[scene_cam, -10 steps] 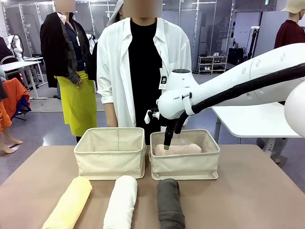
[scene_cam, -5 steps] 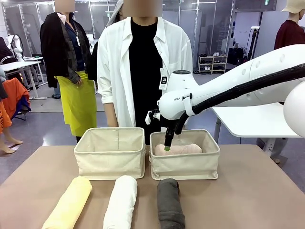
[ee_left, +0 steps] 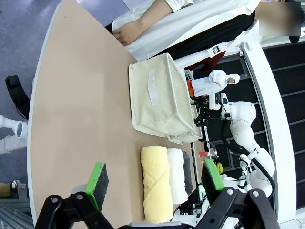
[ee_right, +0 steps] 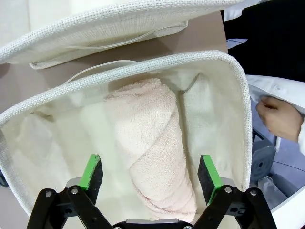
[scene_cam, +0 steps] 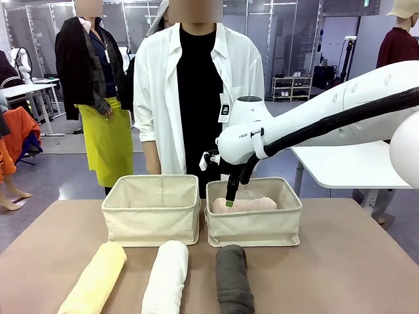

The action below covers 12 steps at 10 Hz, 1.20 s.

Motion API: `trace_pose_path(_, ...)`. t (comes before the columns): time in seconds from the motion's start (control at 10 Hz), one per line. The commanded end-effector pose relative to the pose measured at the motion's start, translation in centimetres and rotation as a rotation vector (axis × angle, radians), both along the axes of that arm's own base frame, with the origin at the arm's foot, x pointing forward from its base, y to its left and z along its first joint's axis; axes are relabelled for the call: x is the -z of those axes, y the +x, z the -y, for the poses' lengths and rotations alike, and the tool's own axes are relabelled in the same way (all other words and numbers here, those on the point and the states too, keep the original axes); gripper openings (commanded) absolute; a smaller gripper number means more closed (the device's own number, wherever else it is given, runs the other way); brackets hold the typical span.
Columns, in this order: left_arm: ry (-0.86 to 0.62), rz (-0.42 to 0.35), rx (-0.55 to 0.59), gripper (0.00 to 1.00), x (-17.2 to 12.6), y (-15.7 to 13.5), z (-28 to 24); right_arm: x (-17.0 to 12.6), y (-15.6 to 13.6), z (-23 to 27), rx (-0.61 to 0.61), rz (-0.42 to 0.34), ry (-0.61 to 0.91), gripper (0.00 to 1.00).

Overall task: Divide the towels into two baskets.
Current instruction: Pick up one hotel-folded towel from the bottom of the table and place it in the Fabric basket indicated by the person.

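The front view shows three towels lying side by side on the tan table (scene_cam: 340,261) along the bottom of the frame: yellow towel (scene_cam: 98,278) at left, white towel (scene_cam: 167,275) in the middle, grey towel (scene_cam: 234,278) to its right. All are soft terry rolls with their ends pointing toward the two baskets behind them. The left basket (scene_cam: 150,222) and right basket (scene_cam: 255,229) are beige canvas bins with soft upright walls, standing just beside each other. The pink towel (scene_cam: 245,205) lies inside the right basket, its top showing above the near wall. The right gripper (scene_cam: 229,198) hangs fingers-down over the towel's left end, though its spread is hard to read from here. The right wrist view settles it: the jaws stand wide open, one green pad on each side of the pink roll, with a gap on both sides and nothing gripped. That view also shows the basket's woven rim, the towel's looped pile and spiral end, and a person's hand (ee_right: 281,117) at the right edge. The left wrist view, rolled sideways, has the left gripper (ee_left: 155,180) open and empty well above the table. The yellow roll lies far below, between the pads in the picture.
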<state>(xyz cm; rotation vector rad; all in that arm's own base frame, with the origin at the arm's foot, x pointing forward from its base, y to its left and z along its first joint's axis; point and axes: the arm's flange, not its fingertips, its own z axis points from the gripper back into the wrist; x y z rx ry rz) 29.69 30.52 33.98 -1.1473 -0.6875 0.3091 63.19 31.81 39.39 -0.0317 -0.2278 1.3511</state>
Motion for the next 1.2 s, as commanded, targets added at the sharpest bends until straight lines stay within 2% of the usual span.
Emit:
trace_pose_path(0.0, -0.005, 0.008, -0.002, 1.00, -0.2, -0.2, -0.2, -0.1, 0.0, -0.1, 0.002, 0.003, 0.002, 1.00)
trace_pose_path(0.1, -0.005, 0.008, -0.002, 1.00, -0.2, -0.2, -0.2, 0.0, 0.0, 0.0, 0.000, 0.000, 0.000, 1.00)
trace_pose_path(0.4, -0.005, 0.008, -0.002, 1.00, -0.2, -0.2, -0.2, -6.1, -3.7, 3.3, 0.090, -0.058, 0.074, 1.00)
trace_pose_path(0.5, -0.005, 0.008, -0.002, 1.00, -0.2, -0.2, -0.2, -7.5, -4.8, 5.4, 0.163, -0.096, 0.133, 1.00)
trace_pose_path(0.8, -0.005, 0.008, -0.002, 1.00, -0.2, -0.2, -0.2, -7.4, -8.1, 13.9, 0.366, -0.242, 0.433, 1.00)
trace_pose_path(0.9, -0.005, 0.008, -0.002, 1.00, -0.2, -0.2, -0.2, -6.7, -9.9, 16.2, 0.427, -0.279, 0.540, 1.00)
trace_pose_path(1.0, -0.005, 0.008, -0.002, 1.00, -0.2, -0.2, -0.2, -7.0, -12.3, 21.4, 0.491, -0.321, 0.642, 1.00)
trace_pose_path(1.1, -0.005, 0.008, -0.002, 1.00, -0.2, -0.2, -0.2, -6.2, -14.6, 25.0, 0.554, -0.419, 0.815, 1.00)
